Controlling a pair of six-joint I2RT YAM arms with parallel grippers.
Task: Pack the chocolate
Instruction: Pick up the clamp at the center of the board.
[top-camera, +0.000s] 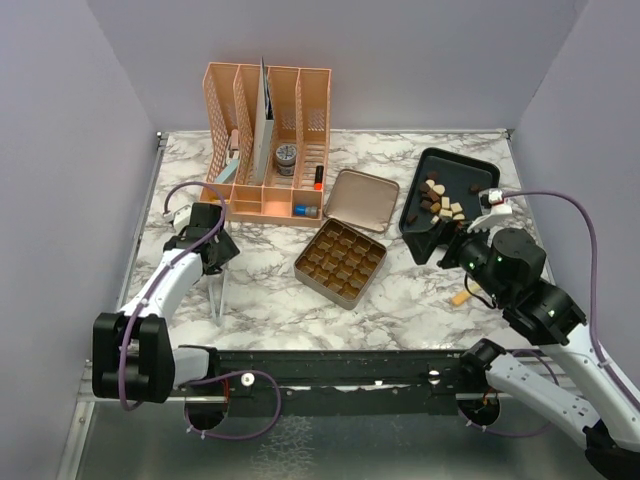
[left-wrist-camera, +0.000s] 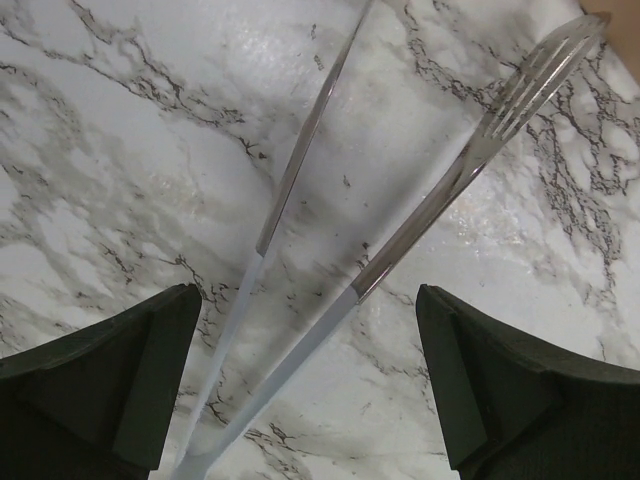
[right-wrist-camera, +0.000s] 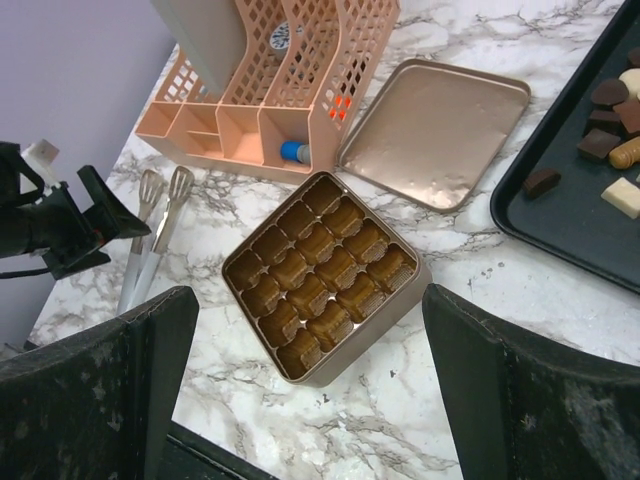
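Tongs, slender and silvery with pale blue handles (left-wrist-camera: 420, 215), lie on the marble table directly under the left gripper (left-wrist-camera: 305, 300), arms sprung apart and clamped on nothing. Picking them up looks next: descend straight, fingers outside both arms, and squeeze gently. The left arm reaches forward, wrist pitched down, jaws wide. The small brown and cream chocolate pieces (top-camera: 440, 200) sit well to the tongs' right, past the square gold tin (top-camera: 340, 262).

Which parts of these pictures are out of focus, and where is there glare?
Right wrist view: the near fingers are blurred, the gold tin sharp. Left wrist view: glare on the tongs and marble table. Top view: even light, soft shadows.
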